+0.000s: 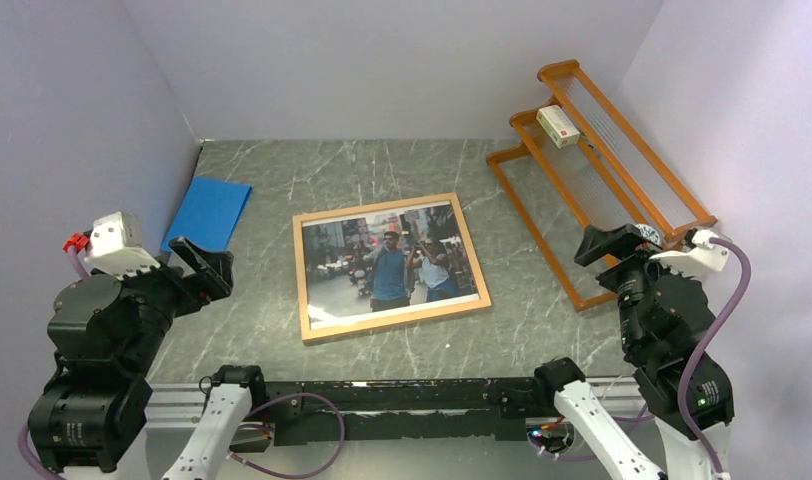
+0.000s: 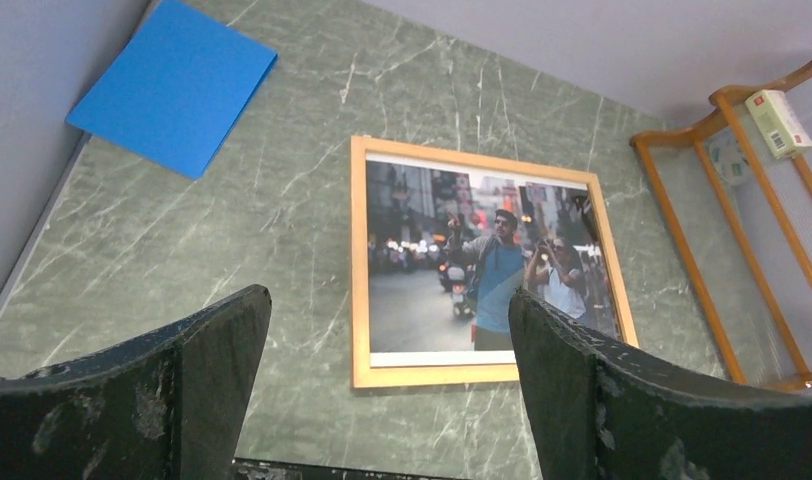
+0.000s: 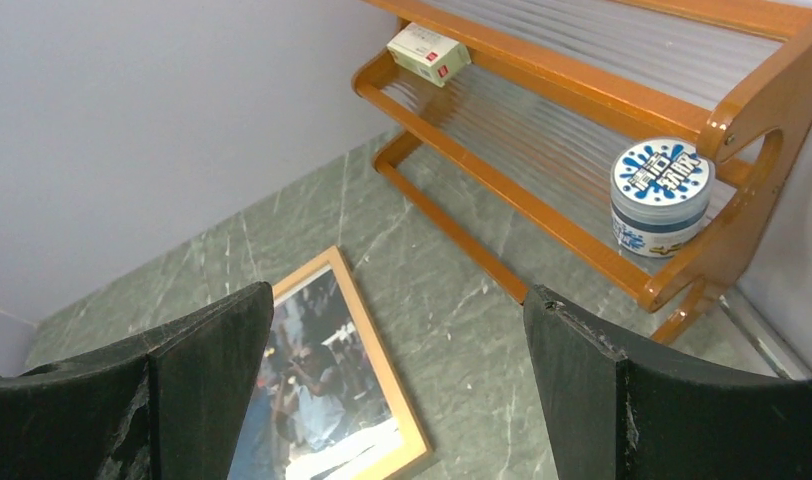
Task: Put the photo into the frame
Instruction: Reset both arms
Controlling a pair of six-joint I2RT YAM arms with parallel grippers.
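Writing: the small box (image 1: 559, 126) on the rack (image 1: 538, 236) has a red mark and dark print, too small to read. The round tub (image 3: 662, 195) on the rack's lower shelf has blue splash-style lettering on a white lid, not legible. No other labels seen.

Edges and room: the frame (image 1: 402, 322) lies flat mid-worktop (image 1: 262, 300), with bare green marbled surface on all four sides. The blue sheet (image 1: 208, 212) sits far left against the left wall, well apart from the frame. The rack stands along the right wall; its lowest rail is near the frame's right side, not touching. Both arms sit at the near corners, clear of the frame.

Orientation: the photo (image 1: 387, 262) lies face up inside the frame's light-orange border. Its long axis runs left to right, turned slightly so the right end sits a little farther away. The picture's top faces the far wall, so the man in the blue shirt reads upright from the near edge.

Left jaws: spread wide, holding nothing. Right jaws: spread wide, holding nothing, aimed toward the rack.
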